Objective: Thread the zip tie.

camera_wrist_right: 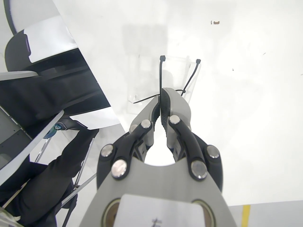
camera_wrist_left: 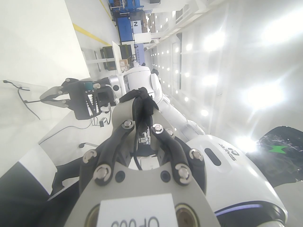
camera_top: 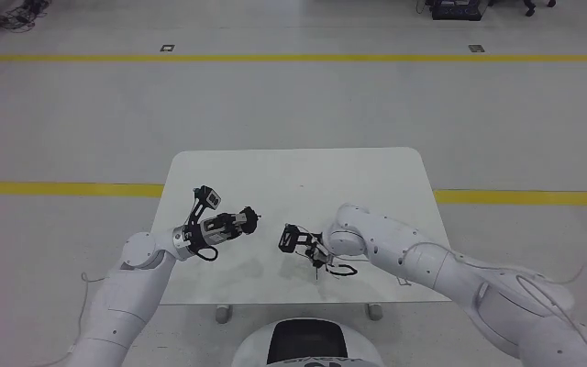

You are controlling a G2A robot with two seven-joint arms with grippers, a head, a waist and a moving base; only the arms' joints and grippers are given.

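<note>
1. Closest to my right wrist lens are the fingers of my right claw (camera_wrist_right: 161, 96), pinched almost flat together on a thin black zip tie (camera_wrist_right: 161, 76). I am holding it by its strap.
2. From the pinch the strap runs straight out beyond my fingertips. It ends in a small square head, which is free and touches nothing.
3. Just past those tips sits a clear plastic piece (camera_wrist_right: 177, 72). I cannot tell whether it lies on the table or hangs with the ties.
4. A second black tie (camera_wrist_right: 192, 75) crosses that clear piece at a slant. Its head is near the first tie's head but apart from it.
5. A thin black tail pokes out on the other side of my fingers, and I cannot tell which tie it belongs to.
6. My left claw (camera_wrist_left: 140, 101) is drawn narrow, its ribbed pads close together.
7. A black wad (camera_wrist_left: 144, 94) sits at its tips, and I cannot make out what it is. A thin black strand (camera_wrist_left: 136, 152) runs back between the fingers toward the palm.
8. Seen from above, both claws hang over the near half of the white table (camera_top: 367, 174). The left claw points sideways toward the right one, which points down at the table; they are near but not touching, with the left claw a little farther from my body than the right.
9. From my left wrist the right claw shows farther off, with black tie strands and the clear piece at its tips.
</note>
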